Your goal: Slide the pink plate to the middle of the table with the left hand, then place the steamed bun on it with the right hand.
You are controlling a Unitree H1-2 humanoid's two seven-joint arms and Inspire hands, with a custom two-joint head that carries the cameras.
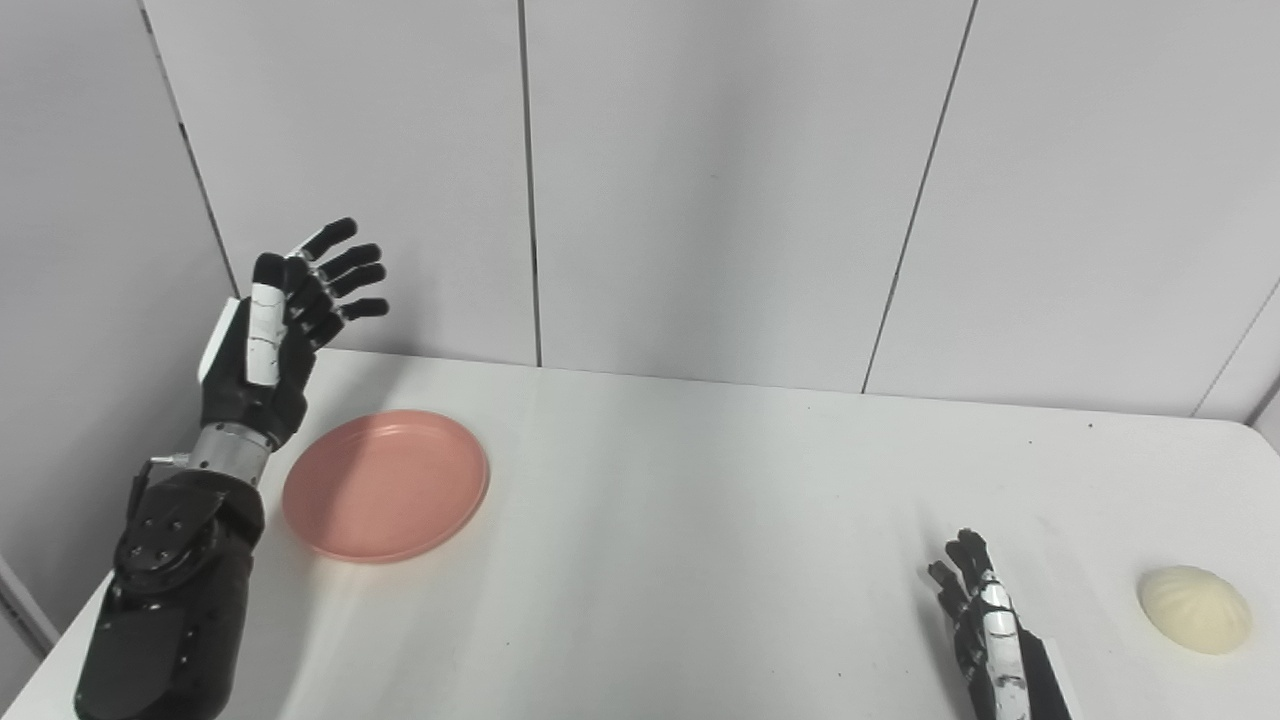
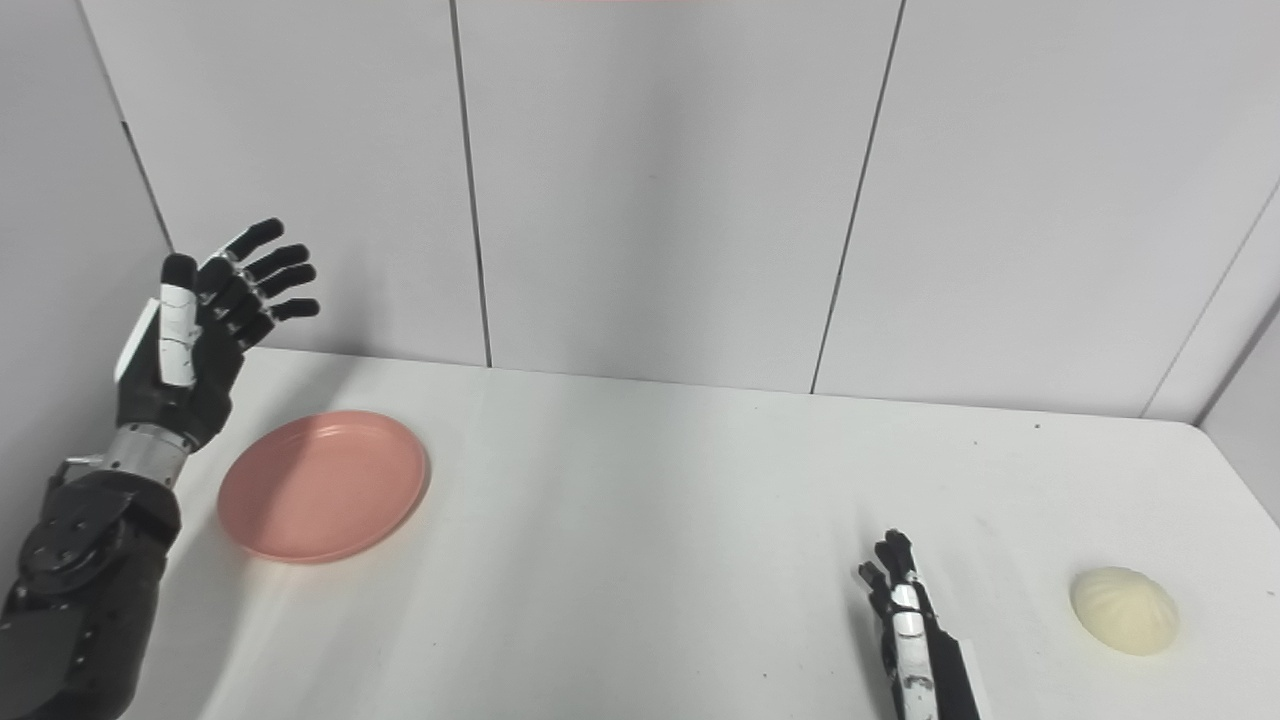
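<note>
plate slide not yet begun
my left robot hand [image 1: 275, 330] hovers released at the pink plate [image 1: 385, 484]'s 10 o'clock for pushing; right robot hand [image 1: 985, 625], empty, waits beside the steamed bun [image 1: 1195, 608].

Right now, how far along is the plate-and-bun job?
Nothing looks done yet. The pink plate sits empty near the table's left edge, not the middle. In hand: the left hand is raised and open, just left of the plate, not touching it. Left: slide the plate to the centre, then move the steamed bun, which lies untouched at the right beside the low, empty right hand.
</note>
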